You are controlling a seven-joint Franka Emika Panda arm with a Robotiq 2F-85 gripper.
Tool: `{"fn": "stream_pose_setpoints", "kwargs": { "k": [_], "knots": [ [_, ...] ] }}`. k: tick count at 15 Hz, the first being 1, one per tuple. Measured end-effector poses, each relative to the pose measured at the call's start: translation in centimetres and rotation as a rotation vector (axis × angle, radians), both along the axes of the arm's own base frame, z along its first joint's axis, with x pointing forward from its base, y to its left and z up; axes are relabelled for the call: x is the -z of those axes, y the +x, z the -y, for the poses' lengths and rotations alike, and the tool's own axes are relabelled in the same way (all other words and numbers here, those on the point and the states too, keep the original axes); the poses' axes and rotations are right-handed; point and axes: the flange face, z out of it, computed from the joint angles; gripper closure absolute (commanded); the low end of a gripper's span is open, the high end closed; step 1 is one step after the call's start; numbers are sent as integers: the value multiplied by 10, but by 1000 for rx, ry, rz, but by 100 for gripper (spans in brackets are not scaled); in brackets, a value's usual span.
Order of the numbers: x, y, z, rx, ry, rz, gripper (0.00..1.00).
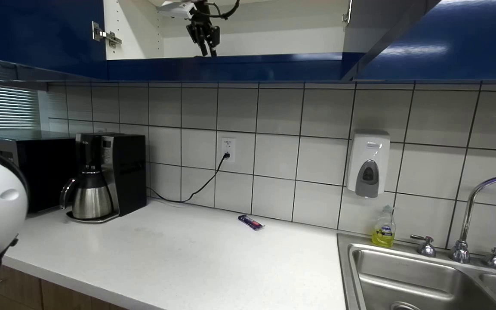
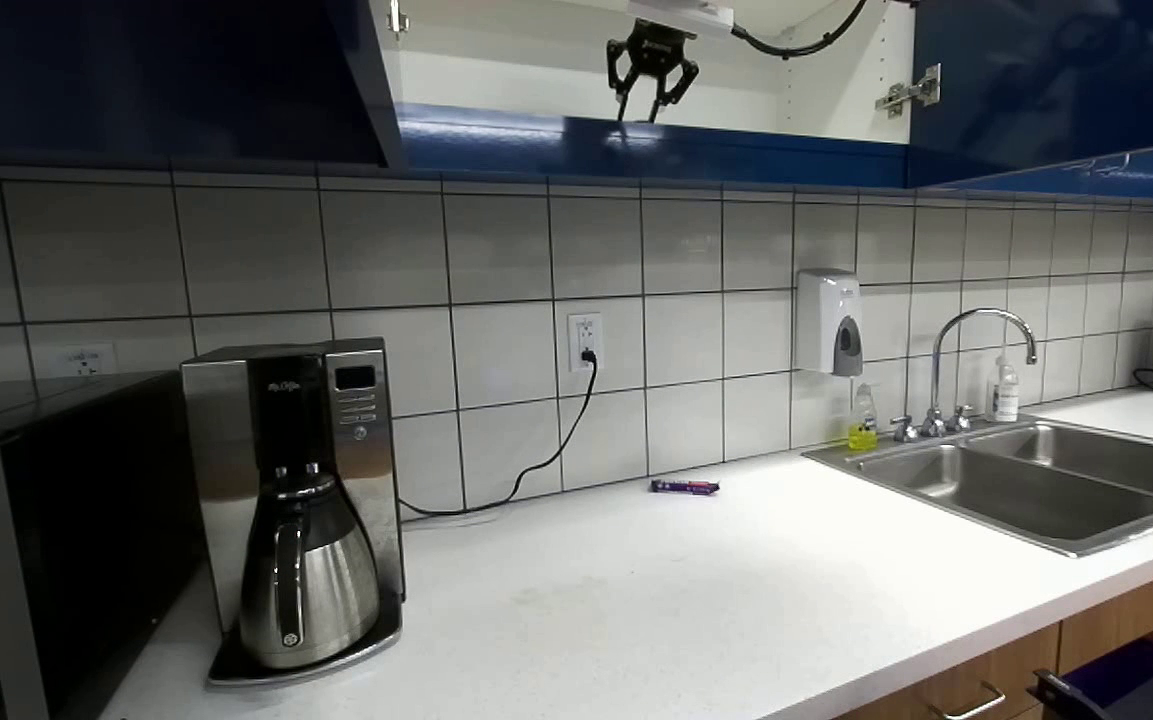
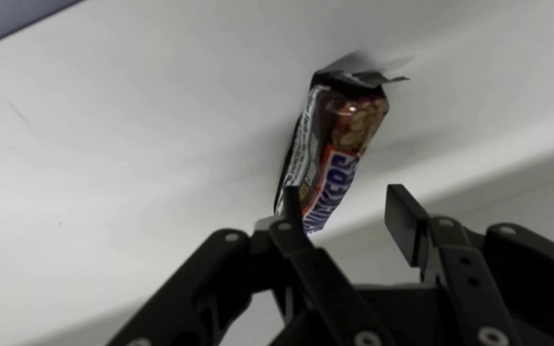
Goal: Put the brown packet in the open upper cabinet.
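So, Snickers bar (image 3: 330, 154): likely light, firm, slick; pinch mid-length.
Robotiq gripper (image 3: 346, 206): spread apart; bar at wrist-view 12 o'clock.

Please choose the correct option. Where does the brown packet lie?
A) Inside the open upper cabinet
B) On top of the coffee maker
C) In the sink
A, because both exterior views show the tool inside the open upper cabinet, and the wrist view shows the brown packet on the pale floor there.
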Motion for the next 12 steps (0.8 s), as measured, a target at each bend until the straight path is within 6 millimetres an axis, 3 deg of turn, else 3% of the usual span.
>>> {"fn": "stream_pose_setpoints", "kwargs": {
  "k": [2,3,8,12],
  "knots": [
    [-1,0,1,4,1,1,3],
    [-1,0,2,6,1,1,0],
    [-4,-4,5,11,1,4,0],
    [-6,-19,5,10,-1,-1,0]
  ]
}}
